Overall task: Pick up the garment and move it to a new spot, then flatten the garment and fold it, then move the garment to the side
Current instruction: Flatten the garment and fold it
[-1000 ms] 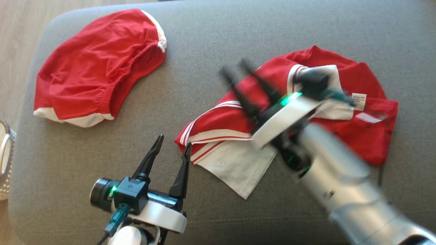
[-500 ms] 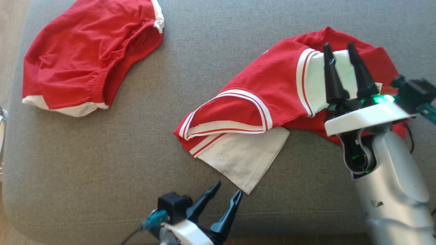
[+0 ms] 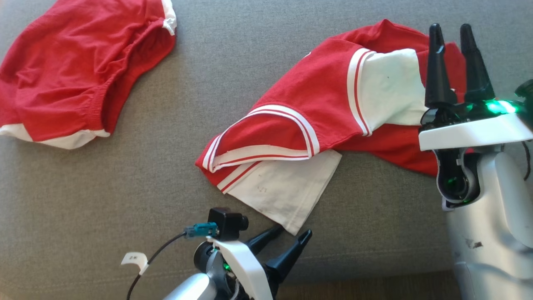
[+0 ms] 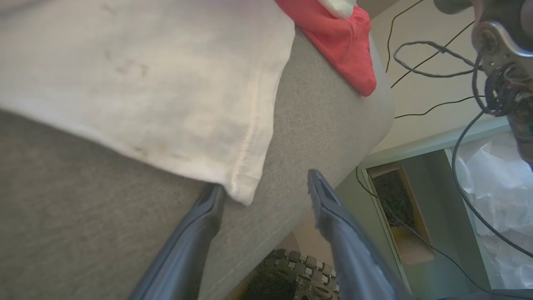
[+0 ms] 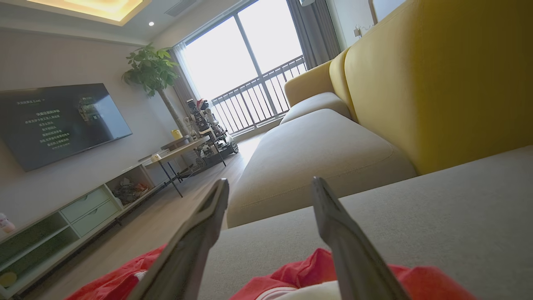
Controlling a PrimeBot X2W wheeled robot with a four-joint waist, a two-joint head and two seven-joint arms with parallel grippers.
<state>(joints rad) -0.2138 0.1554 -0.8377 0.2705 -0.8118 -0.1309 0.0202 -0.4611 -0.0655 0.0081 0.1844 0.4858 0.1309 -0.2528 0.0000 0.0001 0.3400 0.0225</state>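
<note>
The garment (image 3: 316, 91), a red shirt with white panels and stripes, lies crumpled on the grey cushion (image 3: 125, 187). My left gripper (image 3: 293, 231) is open at the cushion's front edge, its fingers on either side of the garment's near white corner. In the left wrist view that white corner (image 4: 241, 196) touches the tip of one of the fingers (image 4: 195, 233), and the left gripper (image 4: 264, 183) holds nothing. Over the garment's right end my right gripper (image 3: 450, 28) hovers open and empty. The right wrist view has red cloth (image 5: 291, 275) below the right gripper (image 5: 270, 182).
A second red garment (image 3: 75, 71) with white trim lies at the cushion's far left. The cushion's front edge and floor (image 3: 374, 287) run just behind my left gripper. A yellow sofa back (image 5: 437, 75) rises beyond the cushion. Cables (image 4: 433, 58) trail over the floor.
The camera has shifted. My left gripper moved right to the garment's white corner. My right gripper swung from over the garment's middle to its right end. Both stayed open.
</note>
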